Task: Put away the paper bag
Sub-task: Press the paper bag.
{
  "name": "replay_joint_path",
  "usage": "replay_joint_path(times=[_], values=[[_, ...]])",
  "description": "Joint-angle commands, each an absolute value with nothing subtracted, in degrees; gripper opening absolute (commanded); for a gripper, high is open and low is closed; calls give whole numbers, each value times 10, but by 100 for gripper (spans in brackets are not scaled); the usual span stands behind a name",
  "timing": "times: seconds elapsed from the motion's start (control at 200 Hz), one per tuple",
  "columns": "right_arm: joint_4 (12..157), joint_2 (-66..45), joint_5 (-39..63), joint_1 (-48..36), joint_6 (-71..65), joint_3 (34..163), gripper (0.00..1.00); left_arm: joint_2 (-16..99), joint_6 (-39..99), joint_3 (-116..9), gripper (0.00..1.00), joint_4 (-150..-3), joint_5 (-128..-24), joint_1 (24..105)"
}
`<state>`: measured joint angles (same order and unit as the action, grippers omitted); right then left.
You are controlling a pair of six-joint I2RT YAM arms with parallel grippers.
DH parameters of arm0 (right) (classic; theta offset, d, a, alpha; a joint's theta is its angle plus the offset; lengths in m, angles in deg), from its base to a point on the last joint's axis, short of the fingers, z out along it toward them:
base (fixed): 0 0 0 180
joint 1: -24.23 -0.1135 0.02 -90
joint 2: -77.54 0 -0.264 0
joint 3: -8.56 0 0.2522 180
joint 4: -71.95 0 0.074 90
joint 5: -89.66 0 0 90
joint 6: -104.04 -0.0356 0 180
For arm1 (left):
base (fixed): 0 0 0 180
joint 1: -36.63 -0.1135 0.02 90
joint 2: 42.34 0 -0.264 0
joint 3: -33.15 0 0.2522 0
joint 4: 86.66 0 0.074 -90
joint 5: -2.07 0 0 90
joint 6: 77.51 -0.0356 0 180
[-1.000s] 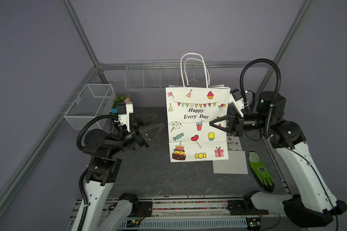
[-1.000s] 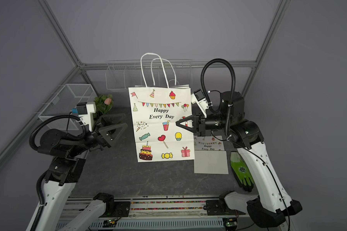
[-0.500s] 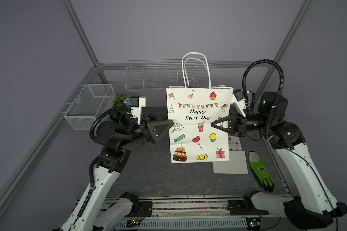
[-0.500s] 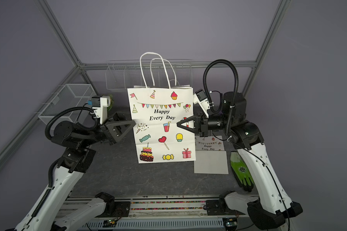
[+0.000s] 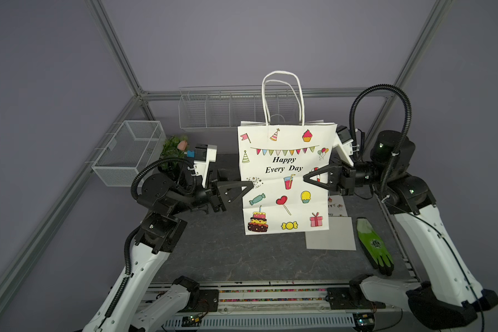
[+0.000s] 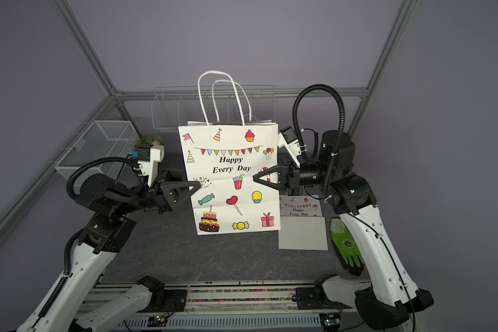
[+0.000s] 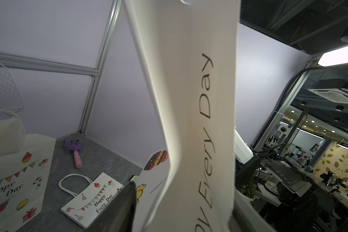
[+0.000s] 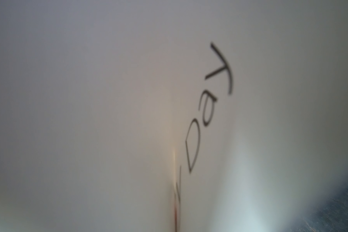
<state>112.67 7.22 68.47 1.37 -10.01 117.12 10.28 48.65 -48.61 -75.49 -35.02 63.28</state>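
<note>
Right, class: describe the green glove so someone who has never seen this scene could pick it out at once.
Start at the tall white paper bag held upright in the middle. Toward the right arm lies a flat grey sheet, then the glove beyond it. It alone is bright green tipped with black; its neighbours are white or grey.

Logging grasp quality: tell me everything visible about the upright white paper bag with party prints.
The white paper bag is held upright above the dark tabletop, creased, printed with party pictures, two cord handles raised. The right gripper is shut on one edge; the left gripper straddles the opposite edge, grip unclear.
</note>
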Motion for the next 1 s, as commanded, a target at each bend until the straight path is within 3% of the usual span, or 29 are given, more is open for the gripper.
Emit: replay_joint_path(times=[0.0,0.105,0.135,0.21,0.245,0.405,0.485,0.655,0.999], values=[[1089,77,699,16,-122,1163,7,99,476,-479,38,-745,-343,636],[1077,79,688,15,-133,1168,7,98,471,-475,34,-736,-340,638],[1077,80,682,16,-132,1170,7,97,469,-474,40,-733,-340,639],[1073,81,667,15,-135,1172,7,98,466,-474,70,-728,-333,643],[1072,81,659,16,-135,1173,7,99,464,-473,79,-727,-331,646],[1069,82,640,16,-137,1175,7,107,441,-474,86,-701,-327,670],[1069,82,639,16,-137,1175,7,112,429,-476,77,-687,-327,684],[1069,85,646,15,-139,1174,7,118,413,-481,42,-668,-331,694],[1092,94,677,15,-118,1167,13,114,398,-482,16,-646,-334,693]])
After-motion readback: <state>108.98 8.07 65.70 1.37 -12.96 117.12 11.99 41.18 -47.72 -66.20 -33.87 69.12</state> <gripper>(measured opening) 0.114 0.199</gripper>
